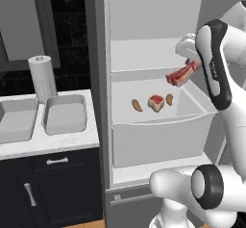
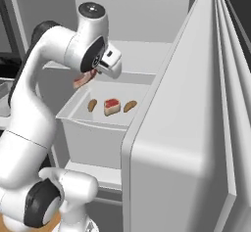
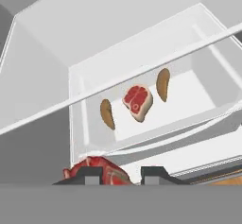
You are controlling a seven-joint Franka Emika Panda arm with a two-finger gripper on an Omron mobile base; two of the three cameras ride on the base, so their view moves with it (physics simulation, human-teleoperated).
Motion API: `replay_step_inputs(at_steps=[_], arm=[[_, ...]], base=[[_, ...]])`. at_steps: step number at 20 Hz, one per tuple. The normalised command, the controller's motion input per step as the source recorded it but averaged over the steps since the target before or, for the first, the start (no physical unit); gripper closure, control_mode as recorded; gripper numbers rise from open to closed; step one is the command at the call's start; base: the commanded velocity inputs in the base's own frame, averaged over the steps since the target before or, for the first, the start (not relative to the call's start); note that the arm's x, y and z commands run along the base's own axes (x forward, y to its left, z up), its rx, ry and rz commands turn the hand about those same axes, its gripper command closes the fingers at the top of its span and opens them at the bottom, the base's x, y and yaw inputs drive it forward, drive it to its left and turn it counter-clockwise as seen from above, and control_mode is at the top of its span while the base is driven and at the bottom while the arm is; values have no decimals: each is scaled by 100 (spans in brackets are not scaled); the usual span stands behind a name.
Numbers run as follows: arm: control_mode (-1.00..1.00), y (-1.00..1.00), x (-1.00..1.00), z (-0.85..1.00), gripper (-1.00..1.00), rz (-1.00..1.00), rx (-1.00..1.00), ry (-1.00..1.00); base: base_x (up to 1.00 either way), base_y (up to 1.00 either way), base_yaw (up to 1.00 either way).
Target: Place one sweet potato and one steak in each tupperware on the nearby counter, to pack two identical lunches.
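Held steak perhaps half-hidden by tool

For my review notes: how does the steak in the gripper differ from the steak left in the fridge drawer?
The held steak hangs tilted above the drawer, clamped in the gripper; the drawer steak lies on the drawer floor between two sweet potatoes, untouched. Both are raw red slabs with pale fat edging.
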Motion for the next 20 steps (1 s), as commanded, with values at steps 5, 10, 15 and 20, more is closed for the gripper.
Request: replay_step_inputs(at_steps=[5, 10, 15, 20], arm=[[-100, 50, -68, 5, 100, -2, -29, 6], [-100, 41, -94, -28, 100, 0, -15, 1], [-100, 40, -89, -12, 100, 0, -3, 0], [-100, 37, -38, 0, 100, 0, 0, 0]], base=[[0, 0, 0], [0, 0, 0], [0, 0, 0], [0, 0, 0]])
